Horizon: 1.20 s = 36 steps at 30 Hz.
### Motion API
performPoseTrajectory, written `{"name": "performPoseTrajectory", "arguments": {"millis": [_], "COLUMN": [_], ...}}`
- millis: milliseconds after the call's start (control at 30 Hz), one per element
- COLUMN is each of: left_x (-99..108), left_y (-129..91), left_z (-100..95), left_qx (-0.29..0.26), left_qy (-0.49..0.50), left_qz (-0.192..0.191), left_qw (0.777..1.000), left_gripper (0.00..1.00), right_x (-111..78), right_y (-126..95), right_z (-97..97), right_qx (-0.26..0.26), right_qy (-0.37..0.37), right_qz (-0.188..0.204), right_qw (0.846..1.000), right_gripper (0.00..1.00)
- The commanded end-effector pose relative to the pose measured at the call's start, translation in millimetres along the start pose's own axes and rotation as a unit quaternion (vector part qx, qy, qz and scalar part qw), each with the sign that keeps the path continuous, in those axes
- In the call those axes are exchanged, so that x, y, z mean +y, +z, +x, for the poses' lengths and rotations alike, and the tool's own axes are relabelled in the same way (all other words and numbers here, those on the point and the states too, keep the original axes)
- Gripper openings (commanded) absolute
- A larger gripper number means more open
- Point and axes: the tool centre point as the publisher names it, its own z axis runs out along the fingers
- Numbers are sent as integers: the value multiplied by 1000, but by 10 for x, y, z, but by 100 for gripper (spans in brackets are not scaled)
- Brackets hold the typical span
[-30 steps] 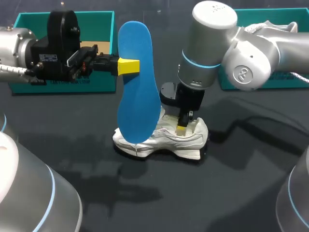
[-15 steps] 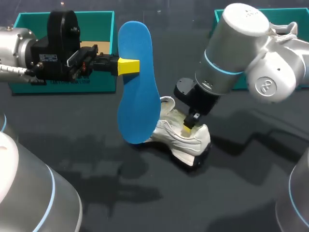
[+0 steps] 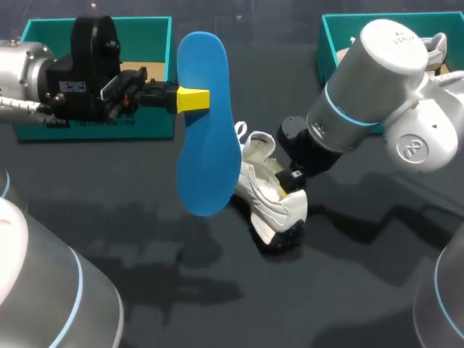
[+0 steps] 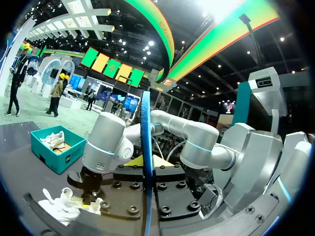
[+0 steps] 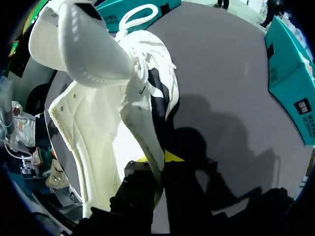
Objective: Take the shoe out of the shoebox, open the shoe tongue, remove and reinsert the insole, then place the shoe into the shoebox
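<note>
Left fingers (image 3: 192, 99) clenched on the blue insole (image 3: 206, 123), yellow tips pinching one long edge in its upper half. Insole held upright in the air, well above the table (image 3: 145, 239), broad face toward the head camera, lower end hanging just in front of one end of the shoe. From the left wrist, seen edge-on as a thin blue strip (image 4: 146, 162) rising between the two black finger plates. Left arm (image 3: 36, 80) level, entering from the left side, in front of the left teal shoebox (image 3: 156, 29).

Right fingers (image 3: 284, 188) grasping the white shoe (image 3: 264, 199) by the side wall of its opening. From the right wrist, one dark finger inside the shoe and a yellow tip (image 5: 170, 156) pressed against the outside, with the wall pinched between them. Shoe out of both boxes, near the middle of the table, steeply tilted, with the dark sole (image 3: 281, 235) showing along its lower side. Tongue (image 5: 86, 46) lifted clear of the opening, laces loose beside it. Contact between sole and table: impossible to tell. Right arm (image 3: 384, 80) entering from the right, crossing in front of the right teal shoebox (image 3: 324, 43), with a second white shoe (image 3: 437, 47) inside that box.
</note>
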Motion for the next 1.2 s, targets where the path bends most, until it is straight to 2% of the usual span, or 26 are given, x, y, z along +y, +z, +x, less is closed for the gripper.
{"name": "performPoseTrajectory", "arguments": {"millis": [33,267,433,1033,1167,1200], "left_x": [8,8,8,8,8,8], "left_y": [7,7,7,7,7,7], "left_z": [1,1,1,1,1,1], "left_qx": [0,0,0,0,0,0], "left_qy": [0,0,0,0,0,0], "left_qz": [1,1,1,1,1,1], "left_qw": [1000,1000,1000,1000,1000,1000], "left_gripper": [0,0,0,0,0,0], "right_x": [-67,-67,-93,-115,-116,-117], "right_y": [18,18,117,341,345,345], "right_z": [27,27,22,-112,-100,-96], "right_qx": [-5,-5,-9,15,15,16], "right_qy": [150,150,177,177,181,184], "right_qz": [-52,-52,-65,-57,-58,-58], "right_qw": [987,987,982,982,982,981], "right_gripper": [0,0,0,0,20,35]}}
